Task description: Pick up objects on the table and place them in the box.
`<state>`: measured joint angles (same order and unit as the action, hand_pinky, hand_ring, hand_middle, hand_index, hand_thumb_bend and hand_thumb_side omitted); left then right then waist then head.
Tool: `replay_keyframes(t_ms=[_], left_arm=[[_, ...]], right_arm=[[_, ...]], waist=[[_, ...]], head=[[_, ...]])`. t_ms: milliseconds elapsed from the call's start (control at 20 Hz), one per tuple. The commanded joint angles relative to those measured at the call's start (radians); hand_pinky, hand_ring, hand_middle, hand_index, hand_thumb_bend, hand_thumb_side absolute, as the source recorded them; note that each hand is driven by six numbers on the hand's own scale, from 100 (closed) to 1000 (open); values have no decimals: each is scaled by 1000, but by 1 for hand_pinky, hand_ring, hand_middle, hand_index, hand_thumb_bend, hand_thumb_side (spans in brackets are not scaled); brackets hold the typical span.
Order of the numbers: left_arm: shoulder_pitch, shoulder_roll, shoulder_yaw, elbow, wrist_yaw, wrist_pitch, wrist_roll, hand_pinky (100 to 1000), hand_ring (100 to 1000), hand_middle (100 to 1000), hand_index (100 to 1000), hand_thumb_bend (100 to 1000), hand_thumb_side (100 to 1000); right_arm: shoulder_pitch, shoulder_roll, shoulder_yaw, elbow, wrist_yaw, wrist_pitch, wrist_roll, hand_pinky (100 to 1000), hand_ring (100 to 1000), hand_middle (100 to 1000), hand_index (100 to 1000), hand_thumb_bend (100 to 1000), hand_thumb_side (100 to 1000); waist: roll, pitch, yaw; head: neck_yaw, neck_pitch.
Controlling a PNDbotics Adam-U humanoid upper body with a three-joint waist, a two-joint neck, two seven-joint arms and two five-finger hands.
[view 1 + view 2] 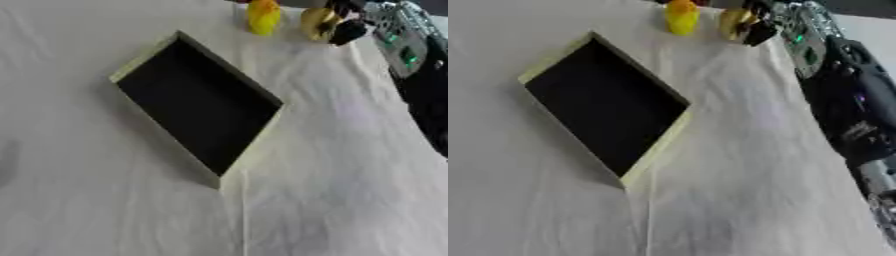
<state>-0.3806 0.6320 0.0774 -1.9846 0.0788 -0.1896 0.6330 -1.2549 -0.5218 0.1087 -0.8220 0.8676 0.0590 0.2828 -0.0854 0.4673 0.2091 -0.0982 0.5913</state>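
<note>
Right hand point(337, 22) reaching at far table edge, fingers curling around yellow object point(317, 21); whether fully gripped, cannot tell. Second yellow object point(262, 16) standing just beside. Black-lined box point(254, 145) lying empty, nearer. Advice: lift clear before carrying toward box, avoiding neighbour.

White-clothed table point(350, 200) bears box point(254, 155), perhaps two yellow objects point(263, 17).

Box point(140, 62) mid-table point(332, 200); two small objects point(263, 17) behind, perhaps beside right hand point(346, 31).
</note>
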Motion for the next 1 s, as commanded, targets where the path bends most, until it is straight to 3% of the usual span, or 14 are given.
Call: replay_keyframes(t_ms=[50, 450, 1000], left_arm=[[-3, 19, 7, -15, 4, 3, 2, 865, 904, 884, 813, 363, 802], [0, 29, 6, -15, 6, 4, 0, 865, 903, 883, 814, 365, 803], [-22, 33, 1, -15, 14, 6, -4, 864, 903, 882, 816, 369, 800]], right_arm=[[-9, -55, 21, -78, -44, -20, 21, 807, 687, 580, 622, 100, 100], [32, -125, 140, -365, -202, -51, 134, 798, 668, 572, 619, 100, 100], [75, -155, 322, -783, -446, 18, 256, 802, 652, 582, 637, 100, 100]], waist=[[12, -42, -9], [21, -69, -42], [20, -94, -45]], head=[[8, 10], [26, 30], [19, 49]])
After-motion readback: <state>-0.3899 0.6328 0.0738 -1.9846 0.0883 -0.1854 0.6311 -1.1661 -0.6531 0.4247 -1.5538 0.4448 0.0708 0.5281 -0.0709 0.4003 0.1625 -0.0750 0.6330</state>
